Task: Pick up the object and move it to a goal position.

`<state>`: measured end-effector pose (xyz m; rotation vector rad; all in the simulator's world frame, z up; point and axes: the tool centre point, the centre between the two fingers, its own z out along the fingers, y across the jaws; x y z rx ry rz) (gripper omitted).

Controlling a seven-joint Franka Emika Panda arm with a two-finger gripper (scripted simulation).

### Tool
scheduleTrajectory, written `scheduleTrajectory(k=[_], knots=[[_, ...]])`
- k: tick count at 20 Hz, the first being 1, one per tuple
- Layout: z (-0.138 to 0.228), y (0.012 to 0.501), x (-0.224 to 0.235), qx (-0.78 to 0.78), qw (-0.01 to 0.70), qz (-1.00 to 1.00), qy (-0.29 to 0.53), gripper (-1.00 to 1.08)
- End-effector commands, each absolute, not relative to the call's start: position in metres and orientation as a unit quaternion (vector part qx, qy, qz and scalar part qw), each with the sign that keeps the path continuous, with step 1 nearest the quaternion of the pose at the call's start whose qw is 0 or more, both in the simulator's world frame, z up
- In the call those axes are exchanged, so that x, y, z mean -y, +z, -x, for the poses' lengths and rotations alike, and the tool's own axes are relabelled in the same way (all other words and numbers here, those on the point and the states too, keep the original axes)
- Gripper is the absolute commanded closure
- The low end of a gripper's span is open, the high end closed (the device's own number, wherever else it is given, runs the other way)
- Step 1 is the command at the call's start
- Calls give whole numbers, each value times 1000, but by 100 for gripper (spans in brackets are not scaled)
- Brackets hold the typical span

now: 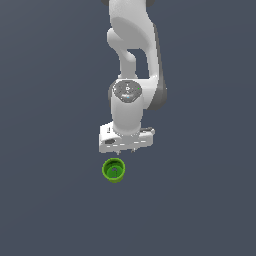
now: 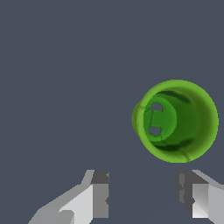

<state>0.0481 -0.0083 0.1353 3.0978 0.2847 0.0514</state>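
The fingers (image 2: 100,197) are seen spread apart in the wrist view, with a bare gap of floor between them and nothing held. The gripper (image 2: 142,194) is thus open and empty. In the exterior view the gripper (image 1: 125,148) hangs beneath the white arm (image 1: 131,60), pointing down at the floor (image 1: 50,200).

The cup (image 1: 114,170) stands on the floor just beside the gripper, on the near side of it in the exterior view and slightly toward that view's left. It is not touched by either finger. In the wrist view the cup (image 2: 175,121) lies outside the gap between the fingers, so the grasp is judged not yet lined up.

The cup is upright, its mouth open upward, its darker hollow and two small holes in the base being visible. It is judged to be light, stiff and thin-walled, and probably smooth enough to slip. Since it is wider than the open gap, it could not be taken across its outer wall, the fingers being lowered on opposite sides. A grip over the rim, one finger inside, would be possible. No goal marker can be made out.
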Motion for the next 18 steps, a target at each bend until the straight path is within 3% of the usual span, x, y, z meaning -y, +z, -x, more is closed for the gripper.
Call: scheduleTrajectory(k=[1,9,18], knots=[[-61,125,11,-115,20,-993,24,-20],[-84,106,15,-157,29,-986,36,-20],[-86,98,16,-161,30,-986,37,-20]])
